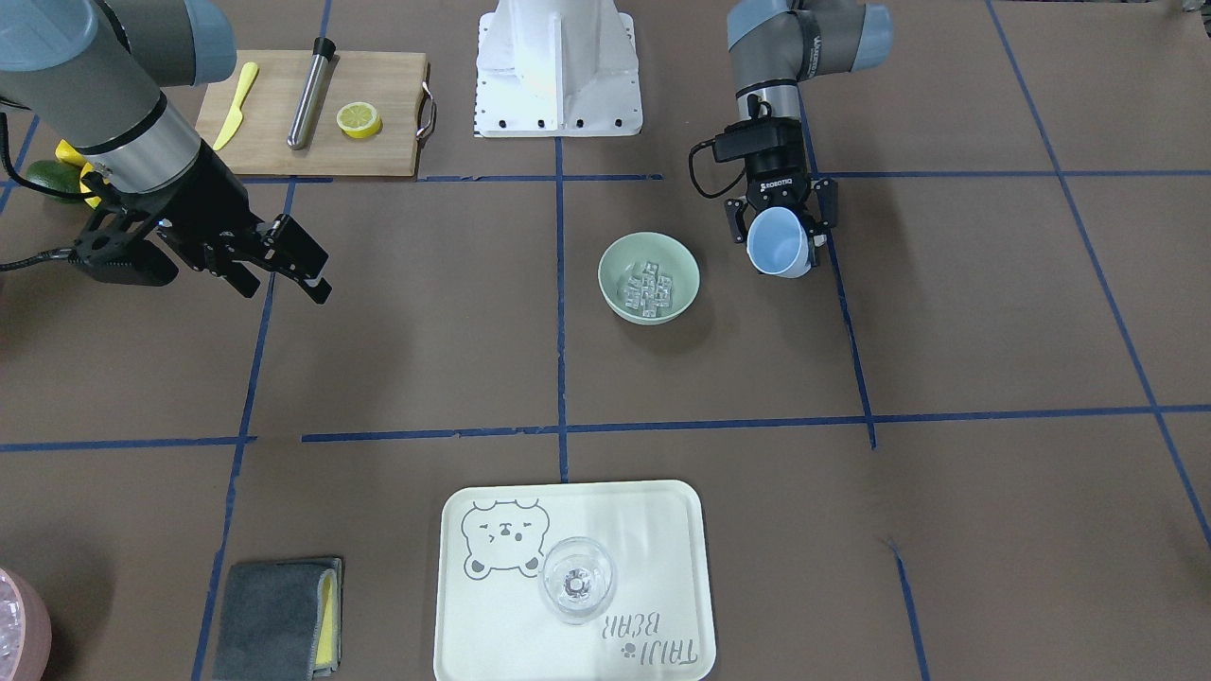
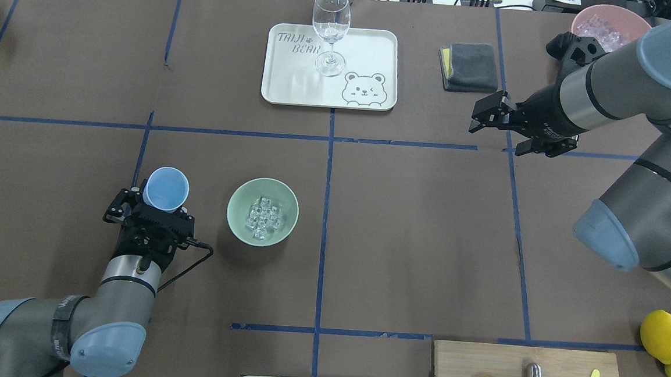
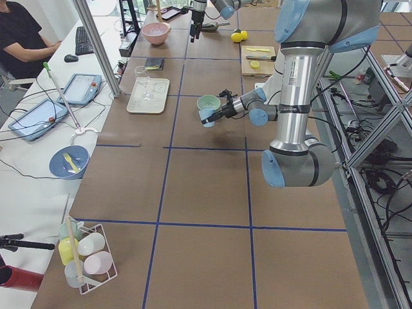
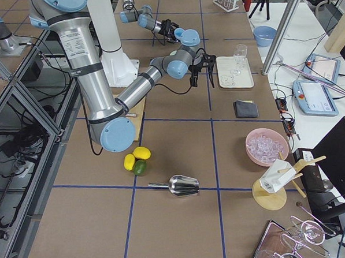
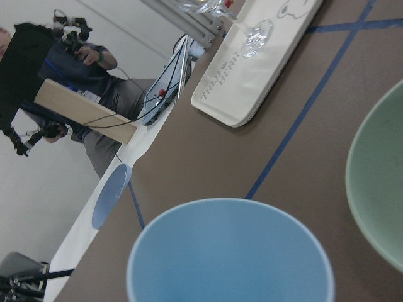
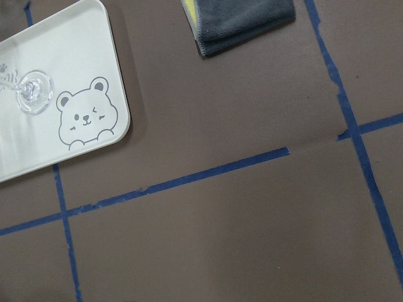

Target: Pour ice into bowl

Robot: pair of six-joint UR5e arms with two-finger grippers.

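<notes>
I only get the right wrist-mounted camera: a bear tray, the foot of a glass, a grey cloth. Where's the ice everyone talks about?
Observer: The ice lies as a heap of clear cubes inside the mint-green bowl, which is outside your picture.
Visitor: What is the other arm doing?
Observer: The left gripper is shut on a blue cup, held beside the bowl. No cubes show inside the cup.
Visitor: And the arm my camera rides on?
Observer: The right gripper is open and holds nothing, well away from the bowl.
</notes>
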